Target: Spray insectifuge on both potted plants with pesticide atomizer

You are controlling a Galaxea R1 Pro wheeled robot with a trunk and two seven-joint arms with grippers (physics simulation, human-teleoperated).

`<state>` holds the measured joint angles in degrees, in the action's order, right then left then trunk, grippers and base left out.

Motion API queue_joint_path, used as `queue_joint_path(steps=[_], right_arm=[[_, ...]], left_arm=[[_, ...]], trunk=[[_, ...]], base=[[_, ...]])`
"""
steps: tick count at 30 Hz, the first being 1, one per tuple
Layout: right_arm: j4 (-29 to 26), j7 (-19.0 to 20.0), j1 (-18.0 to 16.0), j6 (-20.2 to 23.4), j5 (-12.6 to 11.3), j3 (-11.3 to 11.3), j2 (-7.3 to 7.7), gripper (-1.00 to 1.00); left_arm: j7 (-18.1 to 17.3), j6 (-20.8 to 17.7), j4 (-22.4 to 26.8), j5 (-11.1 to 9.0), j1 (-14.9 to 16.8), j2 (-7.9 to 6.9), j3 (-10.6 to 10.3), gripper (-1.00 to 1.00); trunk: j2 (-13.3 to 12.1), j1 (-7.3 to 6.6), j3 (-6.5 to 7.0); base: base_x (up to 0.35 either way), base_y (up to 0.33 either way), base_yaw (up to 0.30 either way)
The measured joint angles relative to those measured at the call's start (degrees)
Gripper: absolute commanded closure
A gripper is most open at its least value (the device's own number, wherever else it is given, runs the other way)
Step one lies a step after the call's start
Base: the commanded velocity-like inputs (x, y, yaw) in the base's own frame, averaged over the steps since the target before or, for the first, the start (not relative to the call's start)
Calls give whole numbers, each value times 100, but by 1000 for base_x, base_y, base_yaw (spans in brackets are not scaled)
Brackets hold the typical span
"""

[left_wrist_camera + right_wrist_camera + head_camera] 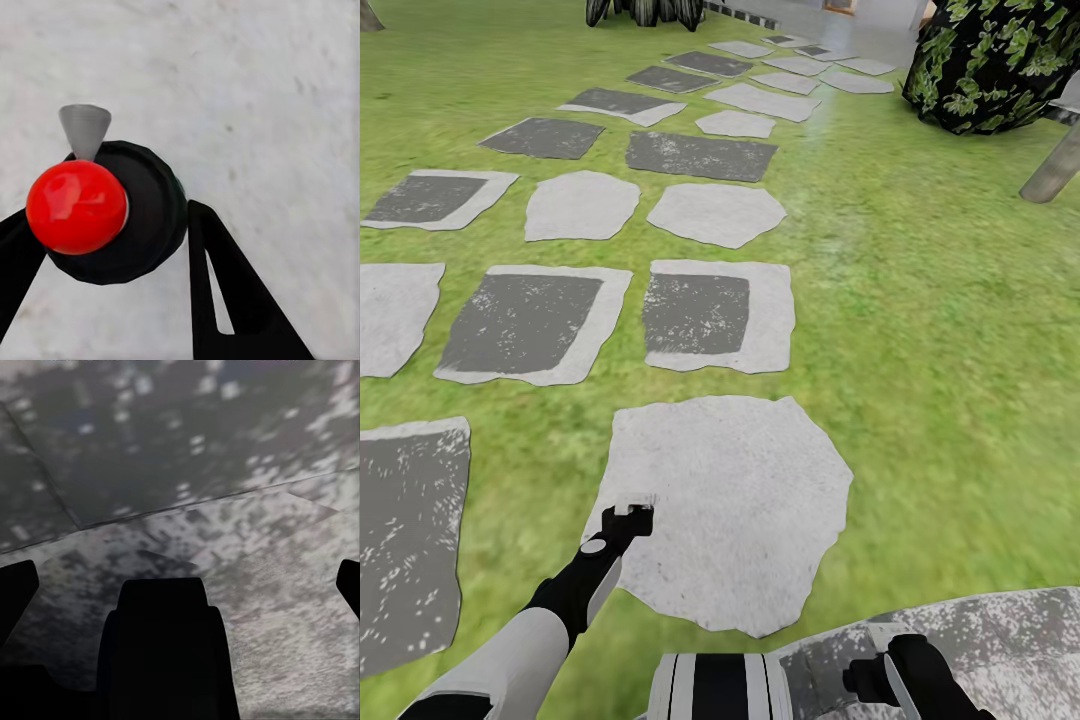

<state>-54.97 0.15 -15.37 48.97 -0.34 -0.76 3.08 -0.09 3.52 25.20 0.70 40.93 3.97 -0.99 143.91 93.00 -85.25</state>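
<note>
The left gripper (112, 255) is clenched on the pesticide atomizer (112, 217), seen end-on along its long axis, grey nozzle (85, 129) pointing away from the fingers (225, 292), over a pale paving stone (760, 480).

Head camera looks down the stone path (690, 190); wrist cameras face paving closely

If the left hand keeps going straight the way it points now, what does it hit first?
Probably the pale stepping stone beneath it: the left hand, holding the pesticide atomizer, points down at that stone, though depth is unclear.
</note>
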Motion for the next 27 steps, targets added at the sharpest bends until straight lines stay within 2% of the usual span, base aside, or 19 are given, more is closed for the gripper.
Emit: queue_joint_path(steps=[15, 27], right_arm=[[1, 1, 0, 0, -2, 0, 0, -100], [1, -7, 0, -8, 24, 16, -1, -100]], left_arm=[[1, -4, 0, -1, 0, 0, -6, 100], [12, -10, 24, -6, 0, -7, 10, 100]], trunk=[[0, 0, 0], [-16, -31, 265]], base=[[0, 0, 0], [0, 0, 0]])
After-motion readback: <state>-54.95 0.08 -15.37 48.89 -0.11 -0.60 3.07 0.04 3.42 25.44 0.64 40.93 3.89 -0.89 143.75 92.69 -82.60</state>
